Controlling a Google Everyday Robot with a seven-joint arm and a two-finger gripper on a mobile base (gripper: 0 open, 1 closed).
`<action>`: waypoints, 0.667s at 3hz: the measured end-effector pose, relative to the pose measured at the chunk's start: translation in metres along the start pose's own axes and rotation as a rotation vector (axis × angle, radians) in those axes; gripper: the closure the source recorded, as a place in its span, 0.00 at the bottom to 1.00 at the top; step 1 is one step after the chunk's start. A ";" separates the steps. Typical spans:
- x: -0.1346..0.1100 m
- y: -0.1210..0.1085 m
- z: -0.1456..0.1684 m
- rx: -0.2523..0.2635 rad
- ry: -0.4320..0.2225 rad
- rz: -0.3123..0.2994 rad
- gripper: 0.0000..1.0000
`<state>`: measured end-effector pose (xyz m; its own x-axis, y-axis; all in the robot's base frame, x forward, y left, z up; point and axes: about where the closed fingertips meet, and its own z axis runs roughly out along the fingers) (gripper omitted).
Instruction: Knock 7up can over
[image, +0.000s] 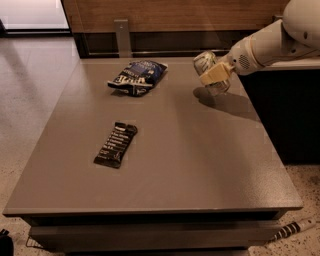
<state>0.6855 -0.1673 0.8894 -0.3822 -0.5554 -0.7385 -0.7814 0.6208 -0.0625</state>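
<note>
Two things lie on a smooth grey matte worktop (190, 160), and a can (204, 62) is held tipped above it by a white robot arm (270, 45).
One cylindrical silver can leans with its top to the left, near the far right edge. The tan gripper (216, 74) lies across its middle; it grips the can. One crinkled, glossy blue bag (137, 76) lies far back, well apart. One flat, dark rectangular bar (116, 144) lies nearer, left.

floor (30, 90) pale speckled | wall (175, 15) wood-panelled | table (190, 160) grey (large, square)
</note>
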 end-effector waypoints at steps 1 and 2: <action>0.003 0.003 0.004 -0.040 0.126 -0.022 1.00; 0.004 0.005 0.007 -0.077 0.183 -0.039 1.00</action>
<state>0.6837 -0.1622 0.8815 -0.4287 -0.6740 -0.6017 -0.8302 0.5565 -0.0319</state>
